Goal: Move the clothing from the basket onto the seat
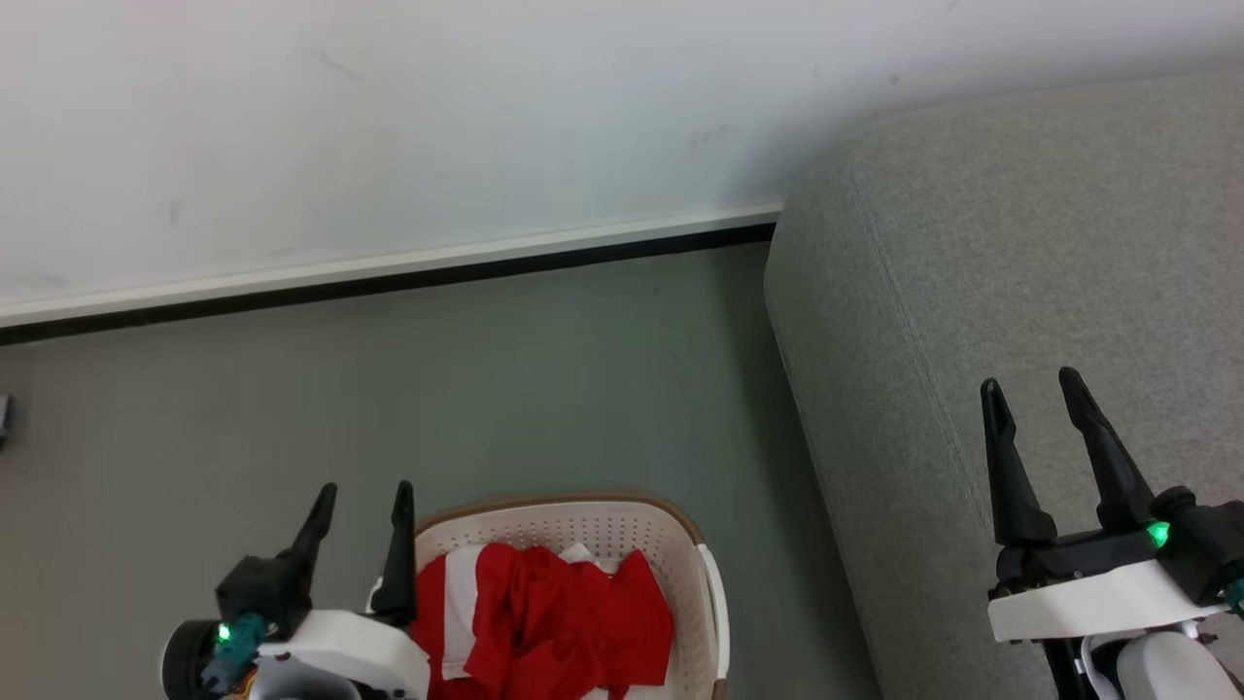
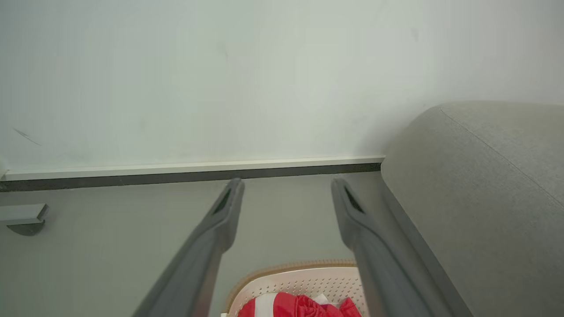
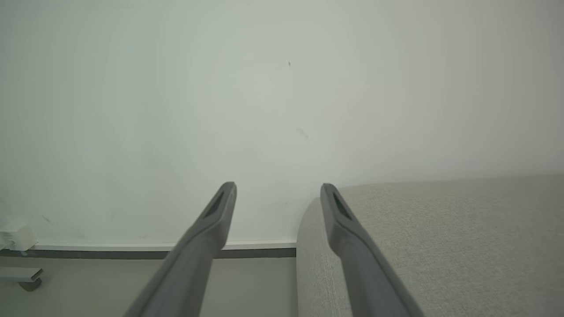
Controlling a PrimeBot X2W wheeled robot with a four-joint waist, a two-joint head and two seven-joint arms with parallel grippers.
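Red clothing [image 1: 559, 617] with white panels lies bunched inside the cream basket [image 1: 603, 525], which stands on the floor at the bottom middle of the head view. My left gripper [image 1: 364, 491] hovers open just left of the basket's rim, nothing between its fingers. The grey seat [image 1: 1020, 253] fills the right side, and my right gripper [image 1: 1030, 384] is open above its near part, empty. In the left wrist view the open left gripper [image 2: 286, 181] points at the wall, with the basket [image 2: 304, 275] and clothing [image 2: 304, 306] low between the fingers. The right gripper [image 3: 277, 186] points past the seat [image 3: 440, 237].
A white wall with a pale skirting board [image 1: 389, 267] runs behind the grey-green floor [image 1: 437, 389]. A small grey fitting [image 2: 22, 218] sits on the floor by the wall at far left. The seat's rounded side stands close to the basket's right.
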